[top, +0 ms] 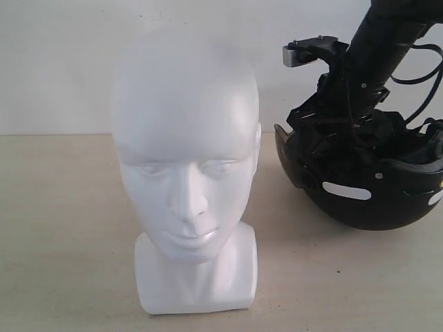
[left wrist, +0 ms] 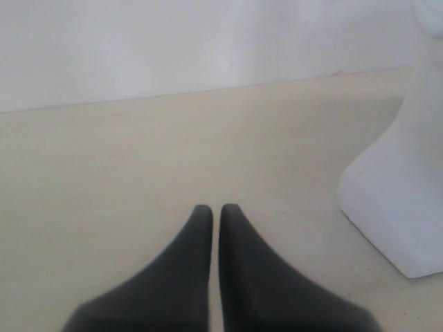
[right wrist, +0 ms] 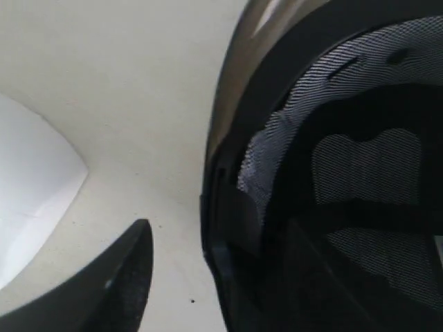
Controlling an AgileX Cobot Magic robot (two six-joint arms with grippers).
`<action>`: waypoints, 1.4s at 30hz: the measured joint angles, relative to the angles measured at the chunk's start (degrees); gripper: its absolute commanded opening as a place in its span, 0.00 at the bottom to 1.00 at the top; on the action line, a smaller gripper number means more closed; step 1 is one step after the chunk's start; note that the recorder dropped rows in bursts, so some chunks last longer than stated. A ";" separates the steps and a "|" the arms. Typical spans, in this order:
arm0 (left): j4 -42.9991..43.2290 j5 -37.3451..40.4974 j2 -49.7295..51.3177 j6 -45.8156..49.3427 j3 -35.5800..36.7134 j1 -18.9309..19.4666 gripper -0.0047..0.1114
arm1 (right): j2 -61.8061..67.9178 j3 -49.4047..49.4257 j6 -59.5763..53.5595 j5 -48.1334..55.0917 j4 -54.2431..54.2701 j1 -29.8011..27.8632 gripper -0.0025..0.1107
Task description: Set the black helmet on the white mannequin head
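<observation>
While one black helmet (top: 387, 207) flanks one white mannequin head (top: 185, 166), left jaws together, right jaws unclear

On table (top: 62, 242): mannequin head (top: 185, 173) centre-front; helmet (top: 367, 187) behind, right.

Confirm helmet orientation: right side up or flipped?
Flipped. The black helmet sits dome-down on the table, its padded inside facing up, beside the white mannequin head, not on it.
</observation>
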 measured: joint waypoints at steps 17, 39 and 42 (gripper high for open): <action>0.00 0.00 0.00 0.00 0.00 0.00 0.08 | 4.14 0.00 -0.26 -0.58 -1.74 0.13 0.31; 0.00 0.00 0.00 0.00 0.00 0.00 0.08 | -4.10 5.15 -18.21 6.40 -0.89 0.22 0.02; 0.00 0.00 0.00 0.00 0.00 0.00 0.08 | -6.15 6.85 -20.99 6.55 0.04 0.22 0.02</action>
